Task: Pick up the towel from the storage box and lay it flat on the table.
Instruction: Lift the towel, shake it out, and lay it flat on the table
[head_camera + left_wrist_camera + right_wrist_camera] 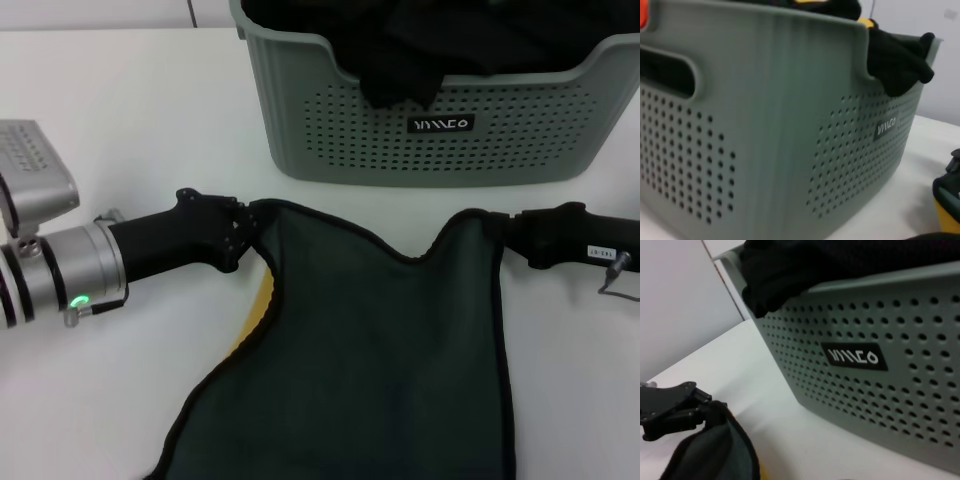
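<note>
Currently the towel (380, 350) is out of the storage box (420, 135) and lies on the desk (130, 120) in front of it, dark green face up, black trim visible along its edges. A sliver of the yellow face shows at the towel's left edge, just below the left gripper (243, 228). The cloth runs off the near edge of the head view, so its full extent cannot be seen.

Left gripper: low over the desk, at the towel's far left corner. Jaws closed on that corner; the trim bunches right at the tips. Green indicator light (77, 300) lit on the silver wrist section.

Right gripper (512, 232): at the towel's far right corner, also low over the desk. Jaws appear clamped on the corner, though the tips are mostly hidden by cloth.

Far edge of the towel sags into a shallow V between the two held corners. The rest of the cloth appears to rest on the desk with no large folds.

Storage box: stands upright on the desk just beyond the towel, apart from it. Black label (441, 124) with white lettering faces the robot. Black cloths (400, 55) are piled inside, one draped over the front rim.

Right wrist view: left gripper (715, 410) seen holding the towel corner (715, 450) near the box wall (890, 400).
</note>
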Robot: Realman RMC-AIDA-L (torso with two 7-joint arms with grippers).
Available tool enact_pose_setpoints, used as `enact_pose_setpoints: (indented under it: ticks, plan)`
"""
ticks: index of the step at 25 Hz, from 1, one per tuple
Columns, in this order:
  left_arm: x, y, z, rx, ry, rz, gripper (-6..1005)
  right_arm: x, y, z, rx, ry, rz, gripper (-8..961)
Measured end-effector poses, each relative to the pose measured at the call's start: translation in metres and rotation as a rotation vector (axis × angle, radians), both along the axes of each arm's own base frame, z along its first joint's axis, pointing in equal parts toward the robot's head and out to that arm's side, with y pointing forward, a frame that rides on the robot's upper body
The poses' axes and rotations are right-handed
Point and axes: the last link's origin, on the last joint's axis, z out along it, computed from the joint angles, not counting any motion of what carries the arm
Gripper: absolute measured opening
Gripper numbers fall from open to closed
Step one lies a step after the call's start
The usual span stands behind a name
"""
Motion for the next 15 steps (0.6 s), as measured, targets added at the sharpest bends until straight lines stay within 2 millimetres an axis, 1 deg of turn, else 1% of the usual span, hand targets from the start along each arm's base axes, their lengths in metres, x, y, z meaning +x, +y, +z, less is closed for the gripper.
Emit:
enact_pose_setpoints:
  ticks: [7, 11, 15]
  plan:
    - [0.012, 0.013, 0.008, 0.055, 0.035, -0.07, 30, -0.008, 0.011, 0.001, 0.026, -0.012, 0.014, 11]
    - [0.011, 0.018, 0.009, 0.089, 0.088, -0.093, 41, -0.01, 0.016, 0.001, 0.036, -0.018, 0.016, 11]
    - [0.006, 0.022, 0.007, 0.111, 0.133, -0.073, 52, -0.011, 0.016, 0.0, 0.031, -0.02, 0.016, 12]
